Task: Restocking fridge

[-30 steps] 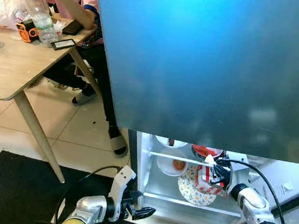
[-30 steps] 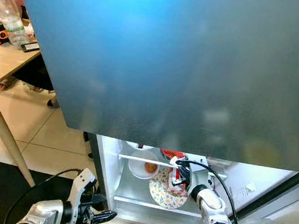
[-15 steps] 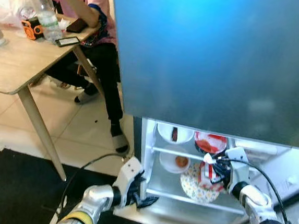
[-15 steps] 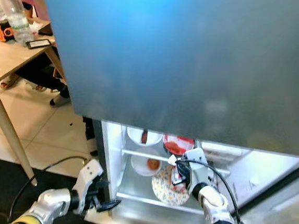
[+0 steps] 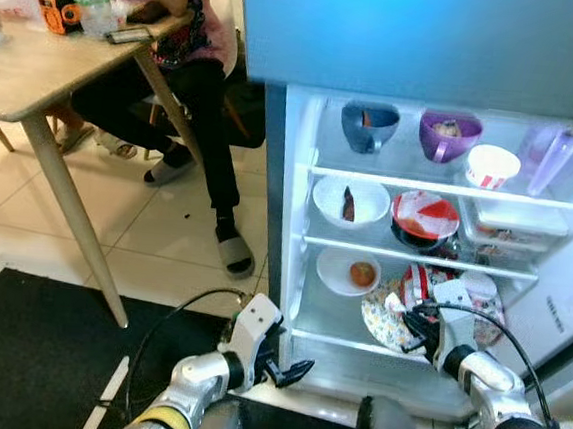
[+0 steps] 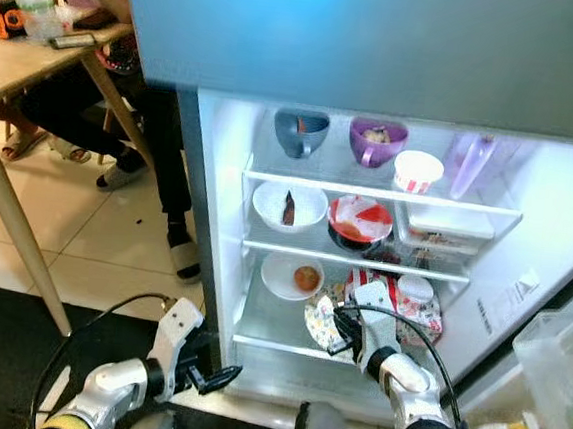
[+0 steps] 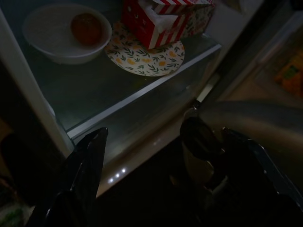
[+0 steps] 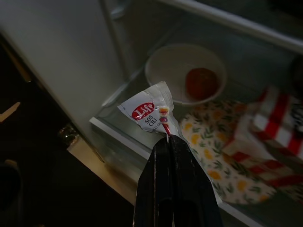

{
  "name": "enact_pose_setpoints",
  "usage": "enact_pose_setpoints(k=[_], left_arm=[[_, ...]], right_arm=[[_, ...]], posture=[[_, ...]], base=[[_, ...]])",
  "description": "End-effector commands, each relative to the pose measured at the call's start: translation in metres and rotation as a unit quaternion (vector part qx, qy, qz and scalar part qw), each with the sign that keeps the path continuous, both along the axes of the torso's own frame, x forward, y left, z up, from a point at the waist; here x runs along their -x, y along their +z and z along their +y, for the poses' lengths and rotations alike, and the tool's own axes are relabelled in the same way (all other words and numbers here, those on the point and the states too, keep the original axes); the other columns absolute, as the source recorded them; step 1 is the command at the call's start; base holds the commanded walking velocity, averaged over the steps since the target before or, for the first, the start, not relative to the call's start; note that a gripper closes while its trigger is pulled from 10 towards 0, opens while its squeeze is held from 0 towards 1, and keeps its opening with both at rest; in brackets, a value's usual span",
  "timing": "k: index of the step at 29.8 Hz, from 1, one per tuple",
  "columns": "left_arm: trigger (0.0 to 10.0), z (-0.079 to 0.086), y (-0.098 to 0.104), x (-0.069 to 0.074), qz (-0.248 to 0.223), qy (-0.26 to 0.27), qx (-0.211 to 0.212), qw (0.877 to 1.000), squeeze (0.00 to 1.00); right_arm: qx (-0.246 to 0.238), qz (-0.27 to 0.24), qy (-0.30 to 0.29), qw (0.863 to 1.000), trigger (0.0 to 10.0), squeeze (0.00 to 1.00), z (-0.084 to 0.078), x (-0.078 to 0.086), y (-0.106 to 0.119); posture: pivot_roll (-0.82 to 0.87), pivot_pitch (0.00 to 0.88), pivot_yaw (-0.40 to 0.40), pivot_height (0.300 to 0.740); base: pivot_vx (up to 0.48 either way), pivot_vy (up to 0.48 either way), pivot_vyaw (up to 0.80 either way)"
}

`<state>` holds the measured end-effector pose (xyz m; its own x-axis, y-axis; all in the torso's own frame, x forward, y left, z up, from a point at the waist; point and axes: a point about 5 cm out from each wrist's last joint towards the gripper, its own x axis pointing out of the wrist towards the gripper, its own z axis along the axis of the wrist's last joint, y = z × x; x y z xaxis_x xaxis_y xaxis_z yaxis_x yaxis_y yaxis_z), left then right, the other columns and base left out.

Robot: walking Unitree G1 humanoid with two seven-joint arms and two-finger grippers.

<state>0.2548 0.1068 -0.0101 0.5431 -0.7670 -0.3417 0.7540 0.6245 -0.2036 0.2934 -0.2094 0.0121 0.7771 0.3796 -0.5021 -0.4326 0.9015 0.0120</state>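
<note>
The fridge (image 5: 293, 215) stands open before me with lit shelves. My right gripper (image 5: 409, 323) is shut on a small white and red chili sauce sachet (image 8: 150, 110), held at the front of the lowest shelf beside a floral plate (image 5: 379, 325). On that plate rests a red-and-white striped box (image 5: 421, 286). A white bowl (image 5: 348, 271) holding a round orange item sits to its left. My left gripper (image 5: 291, 372) hangs low by the fridge's bottom left corner, its fingers (image 7: 89, 161) spread open and empty.
Upper shelves carry a blue cup (image 5: 369, 125), a purple cup (image 5: 449, 134), a white tub (image 5: 492, 165), a white bowl (image 5: 350, 200) and a red-filled bowl (image 5: 424, 217). A person (image 5: 195, 56) sits at a wooden table (image 5: 37, 87) on the left. A black mat (image 5: 23, 352) lies below.
The whole view has shifted, so the fridge's upper shelves now show below the blue door. My right gripper stays shut on the sachet near the floral plate; my left stays low.
</note>
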Motion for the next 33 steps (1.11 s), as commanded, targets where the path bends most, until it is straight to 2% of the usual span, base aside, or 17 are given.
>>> enact_pose_setpoints(k=[1,6,7,10,12,14,18,21,22,26,31,33], left_arm=[[10.0,-0.005,0.003,-0.002,-0.015,0.008,0.012,1.0,0.0],[10.0,-0.009,0.008,-0.006,-0.04,0.027,0.021,0.999,0.0],[10.0,-0.009,0.008,-0.006,-0.04,0.027,0.021,0.999,0.0],[10.0,-0.013,0.012,-0.008,-0.05,0.032,0.03,0.998,0.0],[10.0,-0.013,0.012,-0.008,-0.05,0.032,0.03,0.998,0.0],[10.0,-0.013,0.012,-0.009,-0.052,0.031,0.028,0.998,0.0],[10.0,-0.012,0.012,-0.009,-0.053,0.032,0.028,0.998,0.0],[10.0,-0.011,0.019,-0.015,-0.066,0.05,0.046,0.996,0.0],[10.0,-0.011,0.019,-0.015,-0.066,0.05,0.046,0.996,0.0],[10.0,-0.013,0.021,-0.016,-0.072,0.054,0.053,0.995,0.0],[10.0,-0.015,0.02,-0.015,-0.071,0.052,0.054,0.995,0.0],[10.0,-0.018,0.022,-0.015,-0.075,0.049,0.058,0.994,0.0]], right_arm=[[-0.003,-0.028,0.031,0.999,10.0,0.0,0.008,-0.011,0.012],[-0.006,-0.058,0.11,0.992,10.0,0.0,0.026,-0.021,0.028],[-0.006,-0.058,0.11,0.992,10.0,0.0,0.026,-0.021,0.028],[-0.026,-0.078,0.166,0.983,10.0,0.0,0.04,-0.026,0.039],[-0.026,-0.078,0.166,0.983,10.0,0.0,0.04,-0.026,0.039],[-0.025,-0.087,0.196,0.976,10.0,0.0,0.048,-0.03,0.046],[-0.018,-0.098,0.203,0.974,10.0,0.0,0.053,-0.035,0.052],[-0.009,-0.146,0.21,0.967,10.0,0.0,0.073,-0.052,0.076],[-0.009,-0.146,0.21,0.967,10.0,0.0,0.073,-0.052,0.076],[0.002,-0.197,0.181,0.963,10.0,0.0,0.092,-0.07,0.102],[0.02,-0.209,0.158,0.965,10.0,0.0,0.096,-0.077,0.11],[0.057,-0.206,0.145,0.966,10.0,0.0,0.099,-0.081,0.111]], posture=[[-0.05,0.0,0.014,0.546],[-0.06,0.0,0.013,0.546],[-0.06,0.0,0.013,0.546],[-0.06,0.0,0.012,0.546],[-0.06,0.0,0.012,0.546],[-0.06,0.0,0.014,0.546],[-0.06,0.0,0.018,0.546],[-0.06,0.0,0.018,0.546],[-0.06,0.0,0.018,0.546],[-0.06,0.0,0.017,0.546],[-0.06,0.0,0.015,0.546],[-0.07,0.0,0.02,0.546]], base=[[0.0,0.0,0.0],[0.0,0.0,0.0],[0.0,0.0,0.0],[0.0,0.0,0.0],[0.0,0.0,0.0],[0.0,0.0,0.0],[0.0,0.0,0.0],[0.0,0.0,0.0],[0.0,0.0,0.0],[0.0,0.0,0.0],[0.0,0.0,0.0],[0.0,0.0,0.0]])
